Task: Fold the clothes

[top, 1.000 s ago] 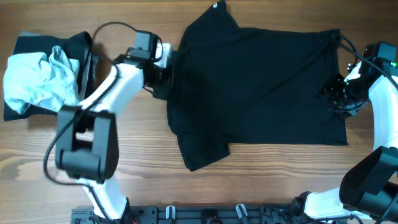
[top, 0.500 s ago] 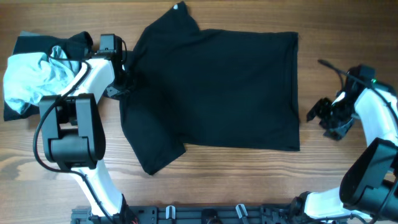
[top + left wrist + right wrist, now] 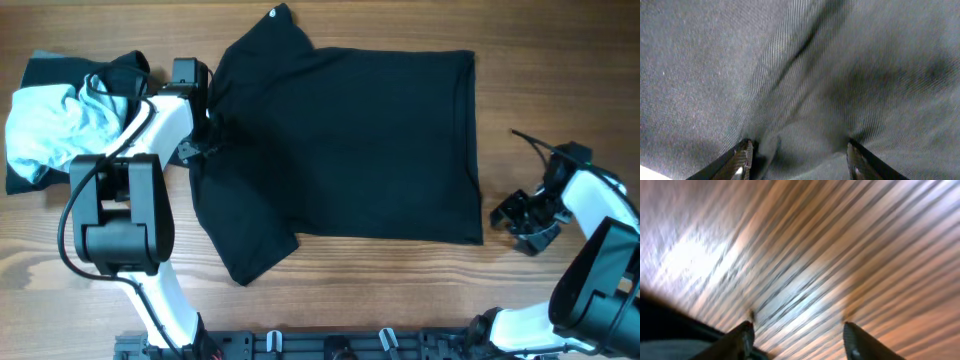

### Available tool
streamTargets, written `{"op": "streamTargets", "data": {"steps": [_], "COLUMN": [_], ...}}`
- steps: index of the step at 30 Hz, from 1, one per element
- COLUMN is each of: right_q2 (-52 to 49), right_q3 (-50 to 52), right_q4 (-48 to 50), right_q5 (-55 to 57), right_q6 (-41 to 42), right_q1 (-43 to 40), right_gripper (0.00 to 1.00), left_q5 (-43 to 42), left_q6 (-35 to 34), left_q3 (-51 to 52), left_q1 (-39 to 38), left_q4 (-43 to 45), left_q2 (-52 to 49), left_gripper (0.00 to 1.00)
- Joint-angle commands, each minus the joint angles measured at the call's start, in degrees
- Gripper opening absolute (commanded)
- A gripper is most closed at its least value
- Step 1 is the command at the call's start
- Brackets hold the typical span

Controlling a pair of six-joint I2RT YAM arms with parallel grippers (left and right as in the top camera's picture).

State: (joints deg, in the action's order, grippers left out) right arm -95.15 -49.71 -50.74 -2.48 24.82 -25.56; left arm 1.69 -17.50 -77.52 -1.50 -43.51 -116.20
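The clothes, one black T-shirt [image 3: 350,140], lie spread flat across the middle of the wooden table [image 3: 400,290], with a small white neck tag [image 3: 273,13] at the top. My left gripper [image 3: 207,128] sits at the shirt's left edge. In the left wrist view the black fabric [image 3: 800,60] fills the picture, and the left gripper [image 3: 799,161] stands open with a soft ridge of cloth bulging between its fingers. My right gripper [image 3: 515,222] hovers over bare wood just off the shirt's right hem. It is open [image 3: 797,337] with nothing in it.
A heap of other garments, pale blue over black [image 3: 60,120], lies at the far left beside the left arm. A thin black cable [image 3: 530,140] trails from the right arm. A black rail [image 3: 330,345] runs along the near edge.
The shirt has been dragged left across the table by the left arm. The right gripper came down and moved toward the near edge. The left jaws have spread apart.
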Motion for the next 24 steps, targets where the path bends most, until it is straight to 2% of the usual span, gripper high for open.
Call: {"op": "streamTargets", "data": {"steps": [1,2,3,4,5,6,9,12,16,19,21,22,23,24], "right_q2": [1.0,1.1,1.1,1.1,0.9,0.7,-1.4,-8.2,-13.7,-13.7,-13.6,-13.4,-12.4,-12.0], "right_q3": [-8.9,-11.8,-13.0,-13.1,-13.1,-12.9,-12.6,-12.6,-12.6,-12.6,-12.7,-12.7,-12.7,-12.7], "right_q4": [3.8,5.6,7.6,11.3,13.9,16.0,20.0,23.8,26.6,25.4,22.4,21.7,27.0,29.1], "right_q5": [-12.5,-23.3,-28.0,-31.8,-32.3,-31.7,-22.2,-15.6,-13.1,3.4,8.3,6.1,-10.3,-17.3], "right_q6": [-12.3,-17.5,-17.7,-17.2,-17.1,-17.1,-12.1,-6.1,-5.0,5.0,11.2,11.4,-2.0,-6.5], "right_q1": [-0.3,0.2,1.0,2.8,4.8,7.0,15.1,19.7,19.7,16.2,13.0,9.4,7.2,7.2], "right_gripper": [0.59,0.52,0.44,0.24,0.12,0.05,0.04,0.04,0.04,0.04,0.04,0.04,0.15,0.22], "left_q5": [0.7,0.7,0.7,0.3,-0.9,-2.2,-5.7,-6.8,-6.8,-6.8,-6.8,-6.8,-6.8,-6.8], "left_q6": [0.8,0.8,0.8,0.8,0.8,0.8,0.8,0.8,0.7,0.8,0.8,0.8,0.8,0.8], "left_q3": [1.4,1.4,1.4,1.4,1.3,1.3,1.3,1.3,1.3,1.3,1.3,1.3,1.3,1.3], "left_q1": [0.2,0.2,0.2,0.2,0.2,0.2,0.2,0.2,0.2,0.2,0.2,0.2,0.2,0.2], "left_q4": [-3.0,-3.9,-4.2,-4.3,-4.2,-3.9,-2.7,-1.3,-1.1,-1.1,-1.1,-1.6,-2.3,-2.8], "left_q2": [2.3,2.9,3.5,4.5,6.1,8.1,15.2,21.4,22.6,22.6,22.6,22.6,22.6,22.6], "left_gripper": [0.62,0.62,0.62,0.62,0.62,0.63,0.64,0.75,0.76,0.77,0.77,0.77,0.77,0.77]}}
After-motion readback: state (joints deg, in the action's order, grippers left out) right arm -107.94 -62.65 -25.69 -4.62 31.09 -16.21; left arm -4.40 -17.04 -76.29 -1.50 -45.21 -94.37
